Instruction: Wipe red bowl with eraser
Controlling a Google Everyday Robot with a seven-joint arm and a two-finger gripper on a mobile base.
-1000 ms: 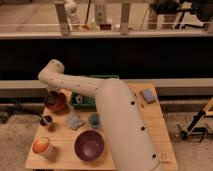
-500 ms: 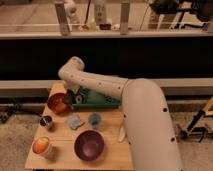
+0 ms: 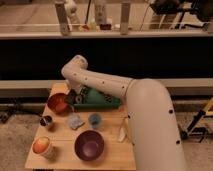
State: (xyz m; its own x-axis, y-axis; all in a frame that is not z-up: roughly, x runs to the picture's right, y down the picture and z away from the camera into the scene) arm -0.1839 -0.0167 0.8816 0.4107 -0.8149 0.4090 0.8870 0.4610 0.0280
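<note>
Camera view: arm swung right, away from the surface's far-left corner, claw (image 3: pixel 74 96) now just right of the red bowl (image 3: pixel 58 103).

Left to right: the red bowl sits near the far-left edge; the claw, earlier over the bowl, is low beside its rim, against a green item (image 3: pixel 100 100). Whether the claw is open or gripping cannot be told, and the eraser cannot be made out. Judged, wiping contact is not under way. The purple bowl (image 3: pixel 89 145) rests at the near edge. No legible labels or writing.
</note>
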